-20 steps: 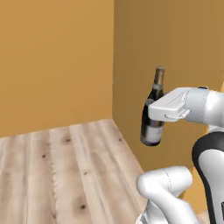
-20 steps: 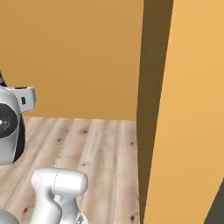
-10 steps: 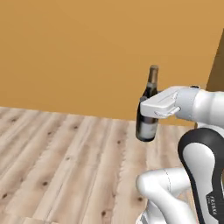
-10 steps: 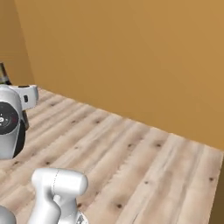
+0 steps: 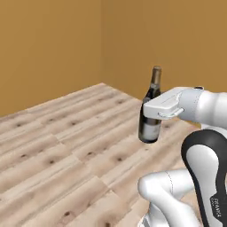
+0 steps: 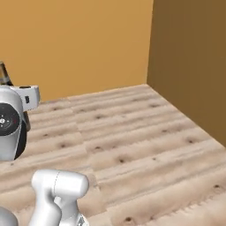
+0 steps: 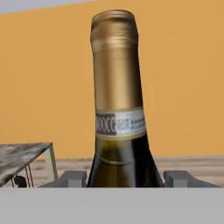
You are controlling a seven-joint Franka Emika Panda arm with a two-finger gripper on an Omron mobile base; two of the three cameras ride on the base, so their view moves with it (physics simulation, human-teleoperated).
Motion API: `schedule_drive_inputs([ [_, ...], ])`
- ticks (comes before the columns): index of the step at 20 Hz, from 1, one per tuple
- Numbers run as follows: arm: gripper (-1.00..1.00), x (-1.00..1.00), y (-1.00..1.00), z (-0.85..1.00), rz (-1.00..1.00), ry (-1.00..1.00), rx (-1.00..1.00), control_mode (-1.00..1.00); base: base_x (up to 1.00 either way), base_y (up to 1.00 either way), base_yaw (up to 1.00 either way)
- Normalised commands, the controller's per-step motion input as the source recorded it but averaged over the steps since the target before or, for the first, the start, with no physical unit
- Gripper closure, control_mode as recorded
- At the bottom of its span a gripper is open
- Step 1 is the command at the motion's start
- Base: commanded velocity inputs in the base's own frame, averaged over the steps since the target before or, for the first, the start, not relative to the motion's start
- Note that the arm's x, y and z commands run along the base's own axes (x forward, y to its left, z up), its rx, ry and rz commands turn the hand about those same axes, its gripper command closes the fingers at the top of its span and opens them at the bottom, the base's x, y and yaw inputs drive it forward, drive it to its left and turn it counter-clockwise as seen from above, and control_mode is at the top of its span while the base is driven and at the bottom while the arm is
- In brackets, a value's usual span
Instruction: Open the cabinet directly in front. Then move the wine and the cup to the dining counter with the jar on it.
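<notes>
Starting at the left of the left base view, a plank wood floor [image 5: 66, 137] runs back to two plain ochre walls [image 5: 48, 48] that meet in a corner. Right of centre in that view the wine [image 5: 150, 111] hangs upright in mid-air, well clear of the floor, its tan foil neck uppermost and its pale label low on the dark body. The gripper [image 5: 153, 107] is clamped across the bottle's shoulder from the right, jaws closed partway against the glass, so the bottle is carried by the white arm that bends up from the lower right.

At the left edge of the right base view, a sliver of the bottle's neck shows above the arm's round white joint; to the right the same floor stretches to a wall corner where a darker, shaded wall [image 6: 190, 62] stands.

At the lower left of the hand view, a corner of the dining counter [image 7: 19, 155] shows, its mottled stone top on thin legs, far behind the bottle. The bottle's neck rises through the middle, a small label band around it, with the two finger tips [image 7: 72, 178] standing on either side of its shoulder
</notes>
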Motion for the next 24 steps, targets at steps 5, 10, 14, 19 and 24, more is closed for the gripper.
schedule_drive_inputs([
  [5, 1.0, 0.0, 0.0, 0.0, 0.0, 0.0, 0.0, 1.0, 0.0, 0.01, 0.98],
  [10, 1.0, 0.0, 0.0, 0.0, 0.0, 0.0, 0.0, 1.0, 0.0, 0.01, 0.98],
  [14, 1.0, 0.0, 0.0, 0.0, 0.0, 0.0, 0.0, 1.0, 0.0, 0.01, 0.97],
  [19, 1.0, 0.0, 0.0, 0.0, 0.0, 0.0, 0.0, 1.0, 0.0, 0.01, 0.96],
  [24, 1.0, 0.0, 0.0, 0.0, 0.0, 0.0, 0.0, 1.0, 0.06, 0.0, 0.72],
])
